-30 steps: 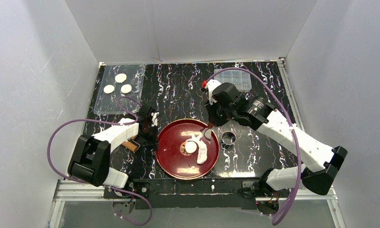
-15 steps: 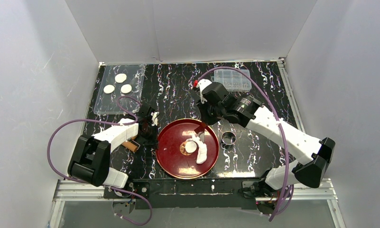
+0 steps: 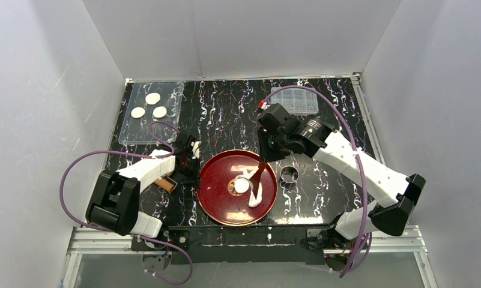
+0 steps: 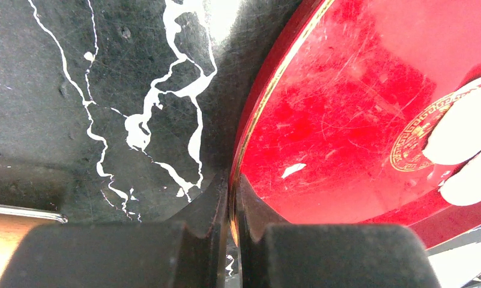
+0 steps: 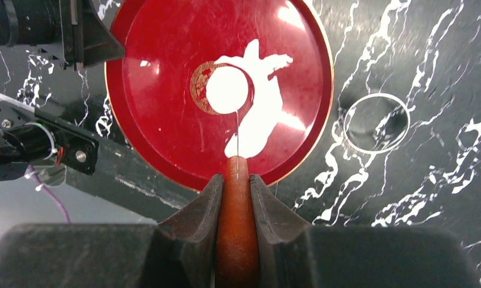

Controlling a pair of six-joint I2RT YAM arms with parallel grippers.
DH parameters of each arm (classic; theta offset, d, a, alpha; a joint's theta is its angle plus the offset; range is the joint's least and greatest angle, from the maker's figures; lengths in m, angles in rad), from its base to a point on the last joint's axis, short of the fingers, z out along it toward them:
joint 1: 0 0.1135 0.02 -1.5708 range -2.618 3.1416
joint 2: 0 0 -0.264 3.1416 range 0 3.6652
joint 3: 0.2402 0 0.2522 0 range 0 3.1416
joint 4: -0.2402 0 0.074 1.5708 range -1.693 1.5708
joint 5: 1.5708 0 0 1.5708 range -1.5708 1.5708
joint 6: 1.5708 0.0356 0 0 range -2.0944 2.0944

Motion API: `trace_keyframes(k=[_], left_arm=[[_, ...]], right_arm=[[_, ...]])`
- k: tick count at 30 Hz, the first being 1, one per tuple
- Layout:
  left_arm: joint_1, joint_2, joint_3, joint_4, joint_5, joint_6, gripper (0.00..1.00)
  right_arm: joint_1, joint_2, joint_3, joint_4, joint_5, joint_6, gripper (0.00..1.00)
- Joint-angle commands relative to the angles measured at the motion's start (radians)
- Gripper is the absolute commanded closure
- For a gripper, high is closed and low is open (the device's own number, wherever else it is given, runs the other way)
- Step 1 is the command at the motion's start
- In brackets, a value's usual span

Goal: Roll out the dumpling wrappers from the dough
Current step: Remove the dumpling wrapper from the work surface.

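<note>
Top external: L tool clamps plate rim, R tool grips wooden handle; ring nearby.

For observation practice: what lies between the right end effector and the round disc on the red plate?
A wooden-handled tool: its thin blade crosses the dough to the disc's edge, seen in the right wrist view.

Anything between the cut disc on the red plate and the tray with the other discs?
Yes: the left pincer, shut on the round red plate's left rim, sits roughly on the line from the small white round disc to the clear plastic tray.
</note>
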Motion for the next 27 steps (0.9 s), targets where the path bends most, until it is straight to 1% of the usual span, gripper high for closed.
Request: trace_keyframes(k=[1, 4, 7, 9, 11, 13, 16, 18, 19, 21, 24, 27], left_arm=[[-0.001, -0.025, -0.011, -0.005, -0.03, 0.02, 1.0], [-0.001, -0.023, -0.012, -0.003, -0.028, 0.02, 1.0], [-0.001, -0.024, -0.012, 0.0, -0.032, 0.021, 1.0], [-0.001, -0.025, -0.01, 0.0, -0.037, 0.024, 1.0], [-0.001, -0.029, -0.011, -0.001, -0.046, 0.026, 1.0], [-0.001, -0.036, -0.015, 0.001, -0.047, 0.025, 1.0], [-0.001, -0.038, -0.019, 0.005, -0.045, 0.023, 1.0], [-0.001, -0.033, -0.015, 0.004, -0.043, 0.024, 1.0], [-0.001, -0.031, -0.013, 0.004, -0.043, 0.024, 1.0], [-0.001, -0.027, -0.013, 0.008, -0.044, 0.024, 1.0], [-0.001, -0.028, -0.014, 0.007, -0.044, 0.026, 1.0], [-0.001, -0.035, -0.015, 0.01, -0.049, 0.026, 1.0]], right_arm=[[0.007, -0.047, -0.007, -0.024, -0.082, 0.1, 0.99], [0.01, -0.092, -0.088, 0.094, -0.184, 0.099, 0.99], [0.024, -0.125, -0.171, 0.203, -0.306, 0.006, 0.99], [0.042, -0.151, -0.21, 0.257, -0.332, -0.061, 0.99], [0.046, -0.166, -0.214, 0.262, -0.327, -0.116, 0.99], [0.047, -0.157, -0.179, 0.208, -0.3, -0.164, 0.99], [0.053, -0.106, -0.125, 0.123, -0.299, -0.236, 0.99], [0.077, -0.058, -0.07, 0.049, -0.279, -0.299, 0.99], [0.088, -0.05, -0.052, 0.039, -0.261, -0.336, 0.99], [0.125, -0.059, -0.055, 0.075, -0.251, -0.429, 0.99], [0.154, -0.113, -0.118, 0.216, -0.317, -0.582, 0.99], [0.163, -0.132, -0.141, 0.243, -0.376, -0.71, 0.99]])
